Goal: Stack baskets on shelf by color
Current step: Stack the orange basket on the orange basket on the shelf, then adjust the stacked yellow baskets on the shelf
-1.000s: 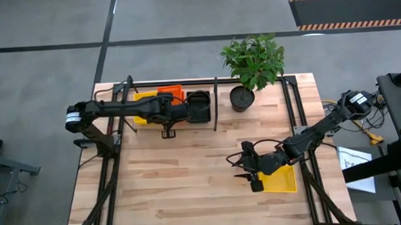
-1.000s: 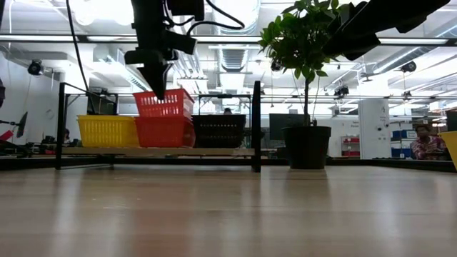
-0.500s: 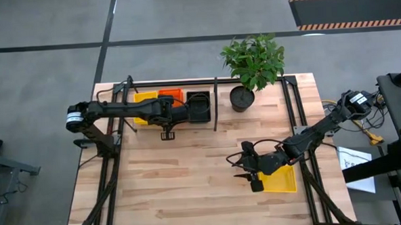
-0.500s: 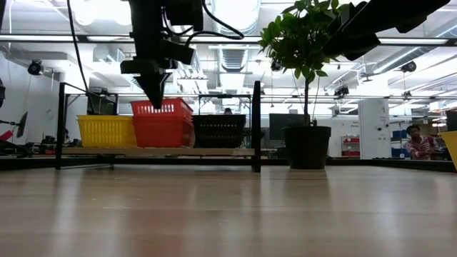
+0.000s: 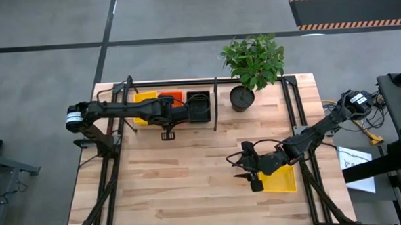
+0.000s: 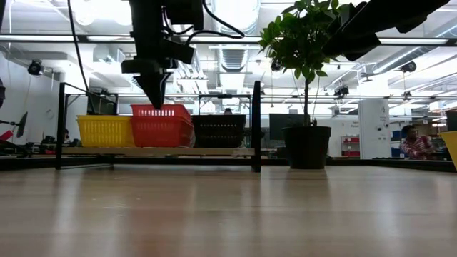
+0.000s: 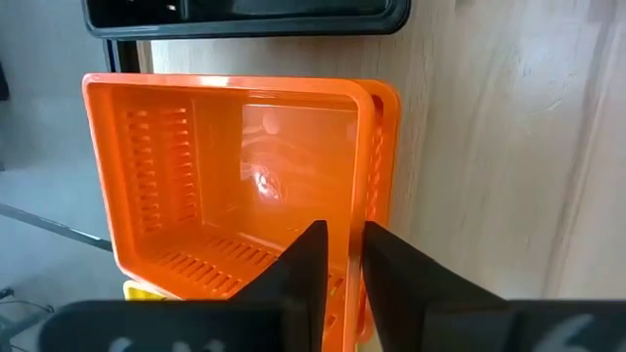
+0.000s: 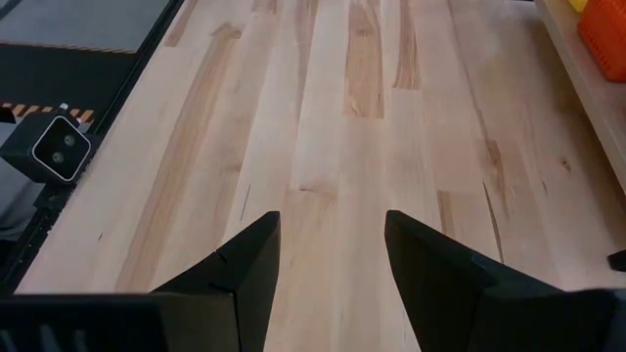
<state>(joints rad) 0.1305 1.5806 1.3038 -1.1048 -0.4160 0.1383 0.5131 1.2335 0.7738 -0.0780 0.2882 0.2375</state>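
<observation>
Orange plastic mesh basket [image 7: 230, 176] sits on the pale wooden shelf [image 6: 157, 151] between yellow and black ones; left hand [image 7: 337, 259] straddles its near wall, fingers slightly apart. Right hand [image 8: 328, 259] waits, partly open, above the worktop [image 5: 189, 174].

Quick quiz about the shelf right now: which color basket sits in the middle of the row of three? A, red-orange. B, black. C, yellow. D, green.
A: in the low view the red-orange basket stands on the shelf between the yellow basket and the black basket, with the left gripper right above it.
</observation>
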